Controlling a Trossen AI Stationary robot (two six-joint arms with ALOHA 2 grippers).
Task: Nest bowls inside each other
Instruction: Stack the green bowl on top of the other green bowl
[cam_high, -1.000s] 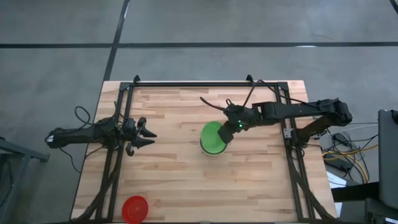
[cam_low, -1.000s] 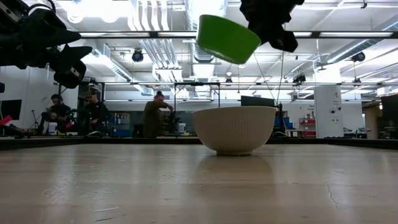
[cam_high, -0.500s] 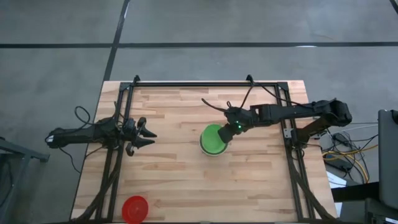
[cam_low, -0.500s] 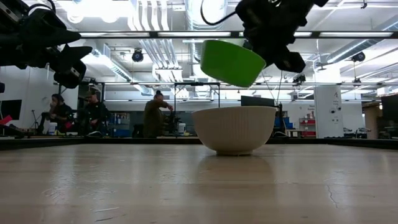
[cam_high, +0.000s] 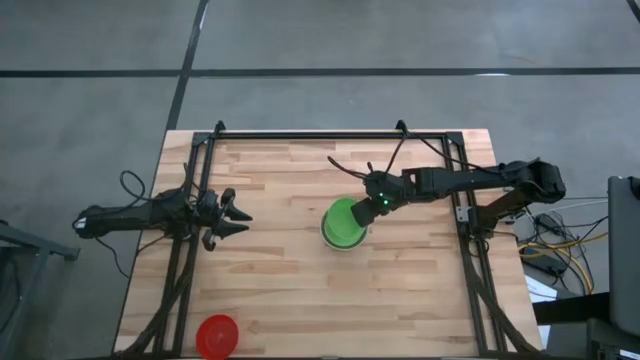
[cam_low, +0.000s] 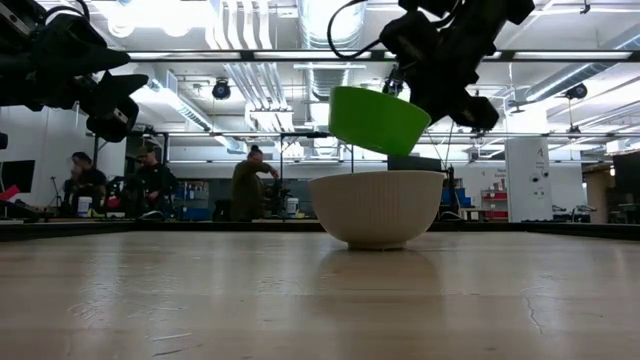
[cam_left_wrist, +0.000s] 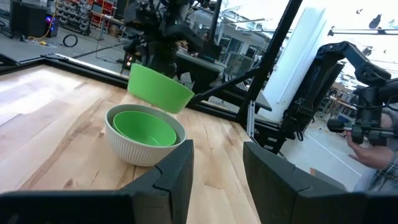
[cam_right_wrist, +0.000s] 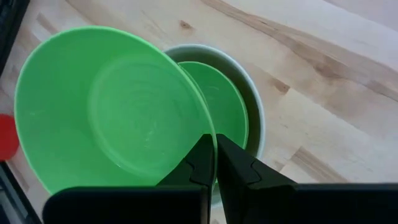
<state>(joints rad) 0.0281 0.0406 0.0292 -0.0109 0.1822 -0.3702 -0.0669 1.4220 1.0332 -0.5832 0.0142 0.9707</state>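
Above the white bowl (cam_low: 376, 208), the right claw (cam_right_wrist: 214, 163) pinches a green bowl (cam_low: 378, 120) by its rim (tilted, mouth up).

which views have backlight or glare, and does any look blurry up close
Low view: bright ceiling lights behind turn both arms into near silhouettes, while the held green bowl and the white bowl stay readable. Left wrist view: a blown-out bright panel in the room. Right wrist view: the right tool looks sharp up close.
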